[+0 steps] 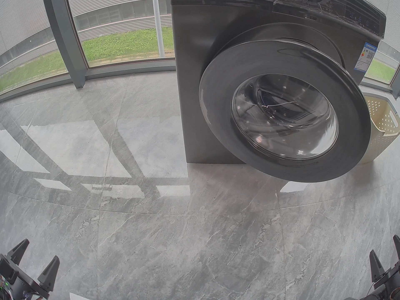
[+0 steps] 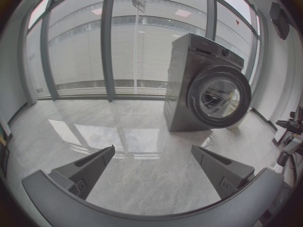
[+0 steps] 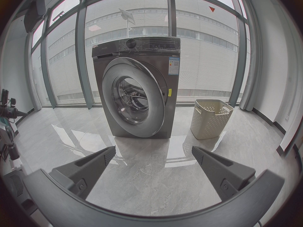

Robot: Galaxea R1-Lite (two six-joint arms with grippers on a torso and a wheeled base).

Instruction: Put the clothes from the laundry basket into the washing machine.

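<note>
Laundry basket (image 3: 210, 119), its inside hidden from us, stands at three o'clock of the washing machine (image 3: 135, 95) on glossy grey floor (image 1: 146, 230) by tall windows (image 3: 205, 48); left tool (image 2: 152, 148) and right tool (image 3: 153, 148) gape wide, empty.

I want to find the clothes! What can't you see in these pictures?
- Inside the laundry basket: in the right wrist view its own wall hides the bottom; in the head view the washing machine door covers most of it.
- Drum: the open door stands in front, with reflections on its glass.
- Left gripper, right gripper: cut by the head view's bottom edge.
</note>
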